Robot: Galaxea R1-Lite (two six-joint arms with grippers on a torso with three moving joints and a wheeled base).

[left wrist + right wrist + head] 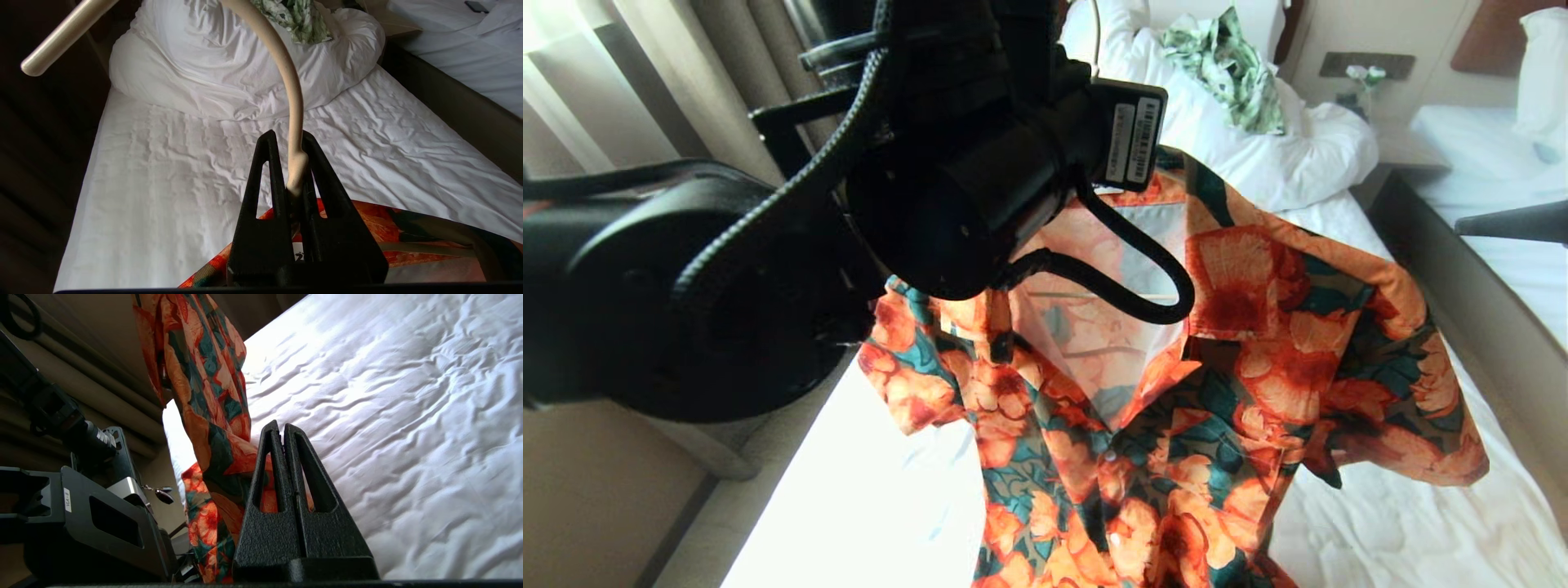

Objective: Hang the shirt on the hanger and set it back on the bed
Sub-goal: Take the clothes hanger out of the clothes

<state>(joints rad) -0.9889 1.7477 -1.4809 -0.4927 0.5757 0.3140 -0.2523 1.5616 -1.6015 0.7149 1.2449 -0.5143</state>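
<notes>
shirt (1176, 392) hangs in the air over the bed (163, 183), its collar spread on the hanger (292, 106), whose cream hook curves up out of our left tool (295, 171). the left tool is pinching the hanger's neck just below the hook, fingers pressed tight against the wire, and it bears the whole garment. in the head view the left arm fills the upper left and the orange-flowered cloth droops below it, one sleeve flaring out to the right over the wrinkled sheet.

our right tool (282, 435) sits out to the right of the shirt, at about sleeve level, fingers pressed together on nothing, with the cloth just behind them and the sheet beyond.

we judge the hanging step done and the return to the bed in hand. the next move calls for lowering the left arm until the shirt lies flat on the open stretch of sheet, short of the bunched duvet (229, 65) and the green leaf-print garment (1229, 69) near the head of the bed, then spreading the left tool only once the cloth's weight rests on the sheet.
</notes>
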